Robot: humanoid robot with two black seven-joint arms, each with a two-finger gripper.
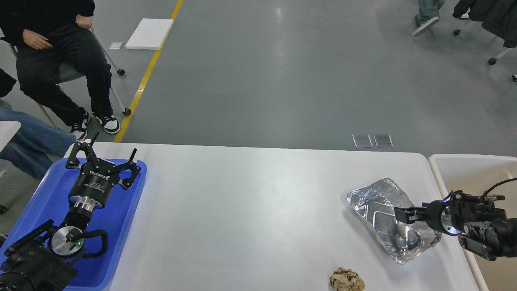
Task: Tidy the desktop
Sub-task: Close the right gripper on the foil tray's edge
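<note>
The white desktop [250, 210] fills the middle of the head view. A crumpled silver foil tray [375, 200] lies on it at the right. A brown crumpled paper ball [346, 279] sits at the front edge. My right gripper [400, 214] reaches in from the right, low over the foil tray's inside; its dark fingers are seen side-on and I cannot tell them apart. My left gripper [110, 152] is open and empty, pointing away from me over the blue tray [44, 190] at the left.
A beige open bin [464, 169] stands off the desktop's right edge, under my right arm. People sit beyond the table's far left corner [60, 72]. Grey floor lies behind the table.
</note>
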